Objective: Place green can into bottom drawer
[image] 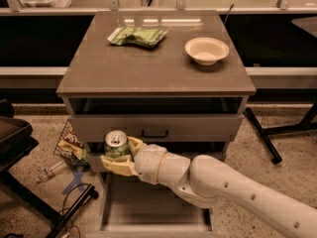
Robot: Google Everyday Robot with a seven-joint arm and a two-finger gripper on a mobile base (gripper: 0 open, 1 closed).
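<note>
Can: green can (116, 144) upright, clasped between the fingers.
Gripper: gripper (119, 155) clamped on it, over bottom drawer (153, 208), left side.

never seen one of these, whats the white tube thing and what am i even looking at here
The white tube is a robot's single arm. One camera looks down at a small grey cabinet from the front. The gripper at the arm's tip, low on the cabinet's left, is shut on a green can, held upright above the left side of the pulled-out bottom drawer. On the cabinet top lie a green snack bag and a pale bowl. Litter lies on the floor at left.
</note>
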